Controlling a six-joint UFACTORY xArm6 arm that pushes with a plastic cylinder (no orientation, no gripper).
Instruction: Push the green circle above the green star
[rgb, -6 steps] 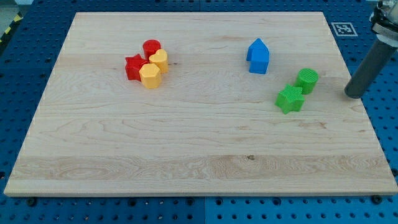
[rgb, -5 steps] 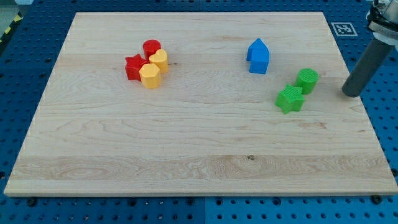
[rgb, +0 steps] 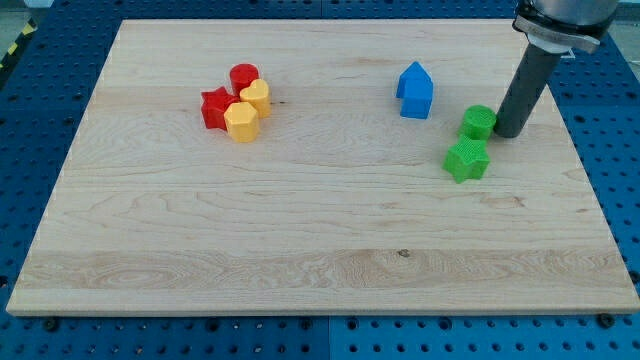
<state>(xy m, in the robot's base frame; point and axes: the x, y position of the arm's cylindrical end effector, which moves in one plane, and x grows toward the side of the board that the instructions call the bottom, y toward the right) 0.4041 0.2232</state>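
1. My tip (rgb: 508, 133) stands upright, touching the green circle (rgb: 479, 122) on the view's right; it has no jaws.
2. The green star (rgb: 466, 159) sits just below the circle; the blue blocks are near, up-left.

Board (rgb: 300, 220): pale wood w/ grain. Base (rgb: 30, 100): blue, dotted w/ holes. Rod (rgb: 524, 85): dark grey/black. Green circle (rgb: 479, 122) & star (rgb: 467, 159), both ribbed. Blue triangle & cube, touching. Red star (rgb: 214, 108), red circle (rgb: 244, 76). Two yellow blocks (rgb: 242, 121), (rgb: 257, 95). B/w tag (rgb: 550, 45).
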